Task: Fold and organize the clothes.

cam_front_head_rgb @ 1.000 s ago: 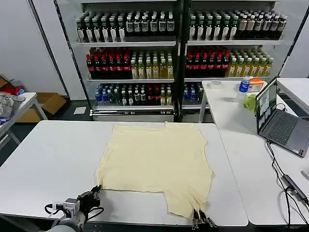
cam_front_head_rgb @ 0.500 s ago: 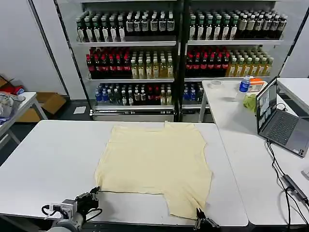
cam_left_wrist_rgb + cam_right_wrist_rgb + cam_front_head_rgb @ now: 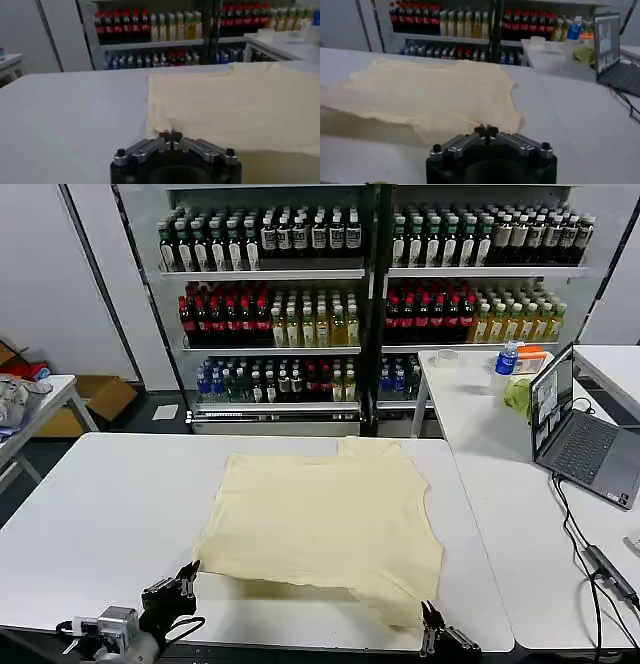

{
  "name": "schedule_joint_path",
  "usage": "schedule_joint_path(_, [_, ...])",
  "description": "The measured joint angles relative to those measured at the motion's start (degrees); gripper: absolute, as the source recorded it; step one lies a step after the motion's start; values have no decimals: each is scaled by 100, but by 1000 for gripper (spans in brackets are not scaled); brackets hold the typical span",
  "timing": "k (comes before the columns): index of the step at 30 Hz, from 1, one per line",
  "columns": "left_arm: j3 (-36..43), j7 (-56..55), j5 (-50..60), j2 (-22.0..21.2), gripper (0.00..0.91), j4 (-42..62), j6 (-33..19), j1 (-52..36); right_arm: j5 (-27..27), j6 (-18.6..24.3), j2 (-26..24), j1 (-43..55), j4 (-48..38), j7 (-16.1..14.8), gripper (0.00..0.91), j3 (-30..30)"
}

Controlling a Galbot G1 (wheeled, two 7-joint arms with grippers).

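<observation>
The clothes are one pale yellow T-shirt (image 3: 330,514) spread flat on the white table (image 3: 110,514), neck end toward the right. My left gripper (image 3: 186,577) is at the shirt's near left corner, shut on the hem. In the left wrist view the left gripper (image 3: 171,135) pinches the T-shirt (image 3: 240,105) at its edge. My right gripper (image 3: 428,616) is at the near right corner by the table's front edge, shut on the fabric. In the right wrist view, the T-shirt (image 3: 430,95) runs away from the right gripper (image 3: 486,131), its near edge lifted, with shadow beneath.
A second white table (image 3: 500,474) adjoins on the right with an open laptop (image 3: 575,429), cables (image 3: 600,564), a green cloth (image 3: 518,396) and a bottle (image 3: 507,361). Bottle shelves (image 3: 370,284) stand behind. A side table with a grey pile (image 3: 15,399) is at far left.
Both grippers have risen with the shirt's near corners. The shirt's far edge has slid a little nearer, and the near edge has risen off the table.
</observation>
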Motion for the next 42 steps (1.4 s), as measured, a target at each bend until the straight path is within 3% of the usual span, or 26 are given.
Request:
schedule_joint_path(10, [-140, 92, 43, 131, 10, -173, -72, 48, 80, 260, -192, 251, -16, -117, 0, 183])
schedule_joint_path(19, [36, 168, 46, 188, 10, 136, -93, -382, 322, 358, -539, 1071, -422, -117, 0, 170])
schedule_joint_path(30, [390, 200, 64, 185, 10, 758, -64, -1099, 712, 219, -857, 2699, -1383, -76, 0, -259])
schedule_joint_path(42, [844, 247, 187, 187, 10, 1649, -75, -1953, 800, 187, -903, 4127, -2500, -107, 0, -845])
